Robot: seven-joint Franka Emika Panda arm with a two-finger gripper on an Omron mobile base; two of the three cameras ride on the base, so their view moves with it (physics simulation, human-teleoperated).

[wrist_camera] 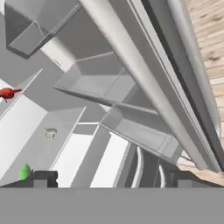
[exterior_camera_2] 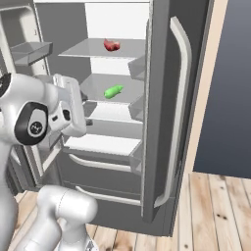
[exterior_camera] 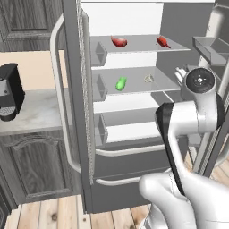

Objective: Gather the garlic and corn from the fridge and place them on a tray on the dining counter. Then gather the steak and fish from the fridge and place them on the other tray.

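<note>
Flanking fridge [exterior_camera: 78,134]: coffee machine [exterior_camera: 10,91], possibly.

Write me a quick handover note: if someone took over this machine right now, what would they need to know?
End effector: open, empty, beside the open fridge.
Top shelf: two small red pieces, probably the steak and the fish; which is which is unclear.
Middle shelf: corn at left, garlic to its right.
Done: doors open.
Left: garlic and corn onto one tray, steak and fish onto the other.
</note>
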